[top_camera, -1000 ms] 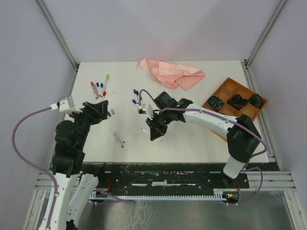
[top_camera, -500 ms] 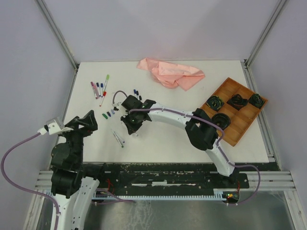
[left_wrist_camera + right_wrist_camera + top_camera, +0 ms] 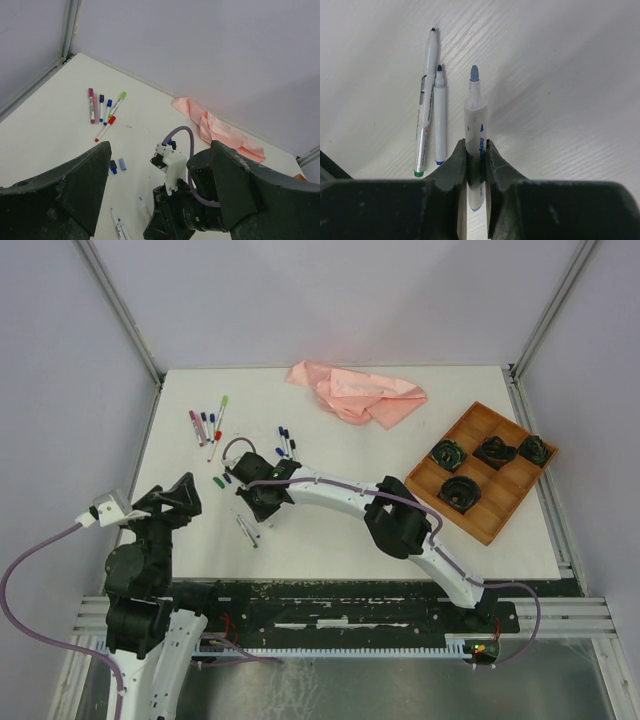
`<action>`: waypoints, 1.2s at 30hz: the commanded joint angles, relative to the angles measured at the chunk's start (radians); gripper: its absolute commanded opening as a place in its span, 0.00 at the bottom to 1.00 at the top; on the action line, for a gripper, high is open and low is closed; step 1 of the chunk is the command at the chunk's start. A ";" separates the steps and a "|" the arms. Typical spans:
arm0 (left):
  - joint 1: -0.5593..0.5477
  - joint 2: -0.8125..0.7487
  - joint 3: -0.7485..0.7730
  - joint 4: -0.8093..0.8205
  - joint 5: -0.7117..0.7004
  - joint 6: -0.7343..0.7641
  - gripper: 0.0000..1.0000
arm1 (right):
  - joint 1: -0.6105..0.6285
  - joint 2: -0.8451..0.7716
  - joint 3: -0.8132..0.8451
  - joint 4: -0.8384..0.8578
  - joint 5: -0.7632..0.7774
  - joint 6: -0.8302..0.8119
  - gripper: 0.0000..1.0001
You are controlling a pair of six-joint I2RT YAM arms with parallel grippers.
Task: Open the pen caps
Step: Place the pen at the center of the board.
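Note:
My right gripper (image 3: 476, 150) is shut on the barrel of an uncapped white pen (image 3: 476, 117) with a light-blue tip, held low over the table. Two other uncapped pens (image 3: 433, 107) lie just left of it. In the top view the right gripper (image 3: 262, 502) is at left centre. Loose pen caps, green (image 3: 219, 481) and blue (image 3: 232, 477), lie just left of it; a navy cap (image 3: 113, 167) and a pale blue one (image 3: 122, 164) show in the left wrist view. Several capped pens (image 3: 205, 425) lie further back. My left gripper (image 3: 182, 496) is open and holds nothing, near the left edge.
A pink cloth (image 3: 358, 393) lies at the back. A wooden tray (image 3: 497, 508) with black coiled items stands at the right. More pens with blue caps (image 3: 287, 439) lie behind the right gripper. The right arm's forearm (image 3: 330, 492) spans the middle of the table.
The right arm has swung left from the table's centre, carrying the pen to beside the two uncapped pens. The left arm has pulled back toward the near left and its jaws have widened.

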 commanded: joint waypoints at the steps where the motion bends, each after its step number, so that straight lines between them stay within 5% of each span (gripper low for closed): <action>1: 0.005 -0.017 -0.004 0.022 -0.022 0.042 0.86 | 0.003 0.060 0.101 -0.039 0.075 0.050 0.19; 7: 0.006 -0.016 -0.004 0.022 -0.016 0.044 0.85 | 0.002 0.089 0.127 -0.050 0.081 0.053 0.30; 25: 0.005 -0.016 -0.005 0.022 -0.011 0.045 0.85 | -0.013 0.073 0.166 -0.051 -0.020 0.010 0.38; 36: 0.006 -0.016 -0.004 0.024 -0.005 0.047 0.85 | -0.103 -0.022 0.187 -0.043 -0.136 -0.205 0.39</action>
